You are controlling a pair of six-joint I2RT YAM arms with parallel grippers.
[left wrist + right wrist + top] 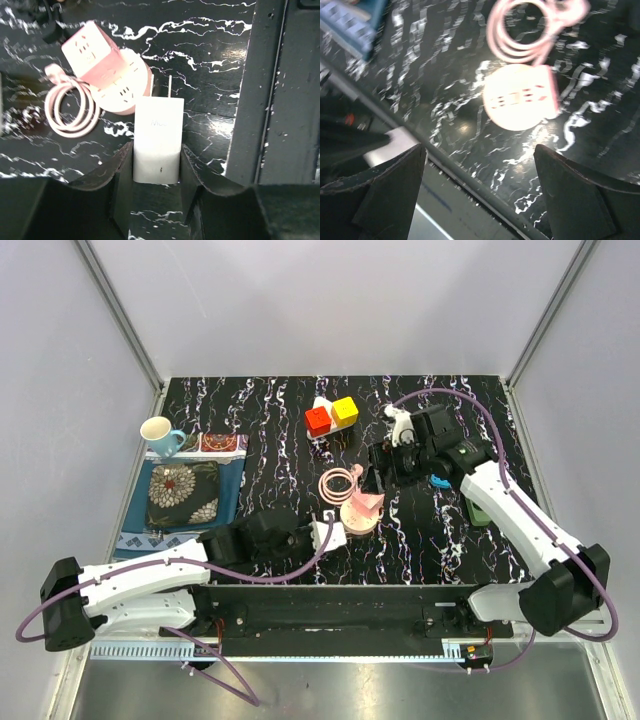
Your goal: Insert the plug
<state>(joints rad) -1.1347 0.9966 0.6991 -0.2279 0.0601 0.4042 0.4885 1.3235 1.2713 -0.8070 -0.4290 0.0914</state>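
**Plug clamped in left gripper, just beside the socket**

We see the left gripper (156, 152) clenched on the white plug (159, 130), 1 finger pressed to each side of its body. The plug's 2 metal prongs (170, 86) stick out ahead of the fingers and point toward the pink socket block (107, 75), which lies on the black marbled table (200, 45). The prong tips come right up to the block's near edge; we cannot tell whether they touch it. A coil of pink cable (70, 110) lies against the block's far side.

The right gripper (480, 147) hangs above the same block with its fingers spread wide and nothing between them.

Farther back stand a red and yellow block pair (330, 415); a cup (157, 430) sits by a patterned cloth (185, 490) on the left.
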